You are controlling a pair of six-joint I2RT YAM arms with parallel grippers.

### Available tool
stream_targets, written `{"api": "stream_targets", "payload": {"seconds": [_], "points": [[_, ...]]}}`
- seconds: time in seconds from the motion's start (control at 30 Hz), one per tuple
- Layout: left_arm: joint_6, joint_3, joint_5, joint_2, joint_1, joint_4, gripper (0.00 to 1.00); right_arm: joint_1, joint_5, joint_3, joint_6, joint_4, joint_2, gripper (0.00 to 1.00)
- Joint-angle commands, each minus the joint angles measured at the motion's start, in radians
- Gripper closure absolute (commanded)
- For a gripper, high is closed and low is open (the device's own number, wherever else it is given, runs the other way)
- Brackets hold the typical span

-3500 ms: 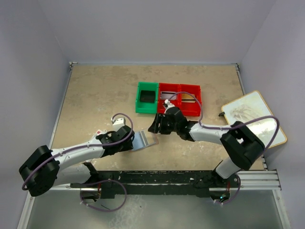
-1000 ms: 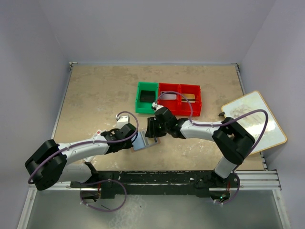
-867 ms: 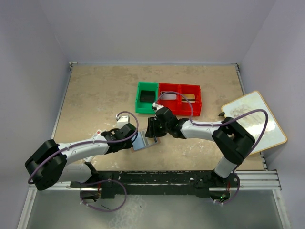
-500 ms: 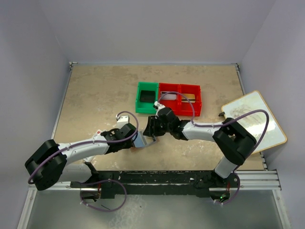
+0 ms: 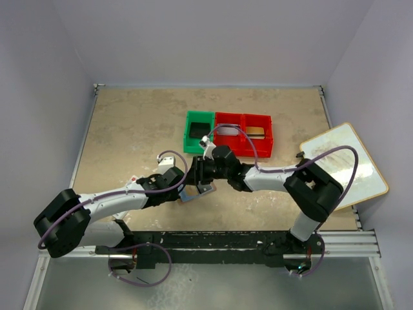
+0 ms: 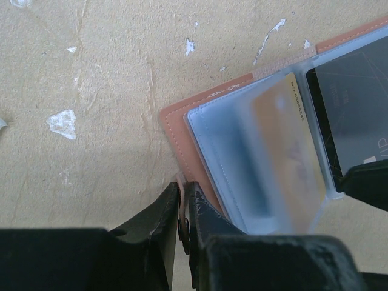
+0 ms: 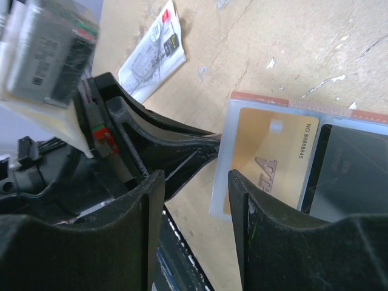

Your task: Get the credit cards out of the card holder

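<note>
The card holder point(image 6: 177, 134) lies open on the table, reddish-brown rim around a light blue lining point(image 6: 221, 154). A gold card point(image 6: 285, 148) sits in its clear sleeve and a dark card point(image 6: 354, 103) lies beside it. My left gripper point(image 6: 182, 203) is shut on the holder's left edge. The right wrist view shows the same gold card point(image 7: 270, 157) and dark card point(image 7: 351, 173). My right gripper point(image 7: 194, 236) hangs open over the holder's left edge, close to the left gripper's fingers point(image 7: 182, 145). From above, both grippers point(image 5: 193, 181) meet over the holder point(image 5: 205, 189), which is mostly hidden.
A green bin point(image 5: 199, 132) and a red two-part bin point(image 5: 244, 134) stand just behind the grippers. A flat tan piece point(image 5: 256, 131) lies in the right red compartment. A white clear packet with a red mark point(image 7: 151, 54) lies left of the holder. A framed board point(image 5: 345, 161) leans at the right edge.
My right gripper has slid left over the card holder toward the left gripper, covering more of it from above. The left gripper has closed in place.
</note>
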Motion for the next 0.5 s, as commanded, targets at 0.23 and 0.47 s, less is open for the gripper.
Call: {"api": "stream_targets", "payload": {"seconds": [0.23,0.47], "points": [[-0.035,-0.005,-0.046,-0.083,0.001,-0.041,0.91,0.01,-0.057,0.028,0.007,0.061,0.062,0.52],[-0.045,0.014,-0.063,-0.193,0.0,-0.066,0.77,-0.024,0.047,0.025,-0.052,-0.075,-0.045,0.52]]}}
